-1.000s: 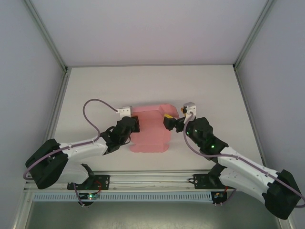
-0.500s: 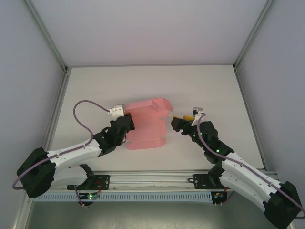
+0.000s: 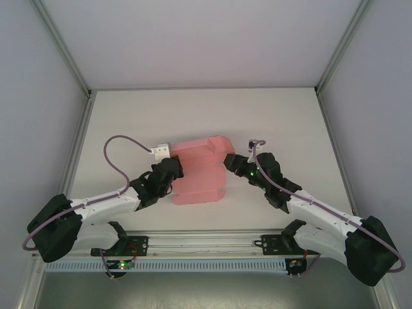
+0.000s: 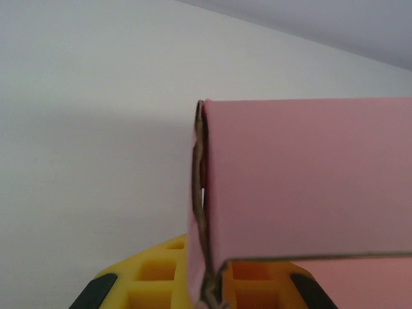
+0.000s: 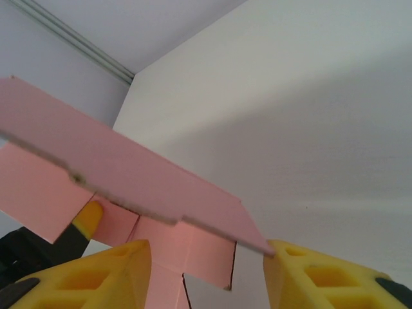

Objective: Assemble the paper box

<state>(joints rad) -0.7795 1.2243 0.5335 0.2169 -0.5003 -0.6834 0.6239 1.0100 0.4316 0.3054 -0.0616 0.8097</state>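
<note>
1. The left gripper [image 3: 175, 168] is clamped on the left edge of the paper box [image 3: 199, 179]. In its wrist view the pink cardboard edge stands pinched between the yellow fingers [image 4: 154, 278].
2. The right gripper [image 3: 229, 161] has its jaws apart, straddling a flap on the box's right side. The flap's corner touches one finger [image 5: 322, 273].
3. The box is partly folded and lies between both grippers, near the middle of the white worktop [image 3: 193, 116].

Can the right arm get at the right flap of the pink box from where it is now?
Probably yes. The right gripper sits at the paper box, and the edge of the box's right flap lies between its parted fingers with nothing in the way. The left gripper pinches the opposite side.
</note>
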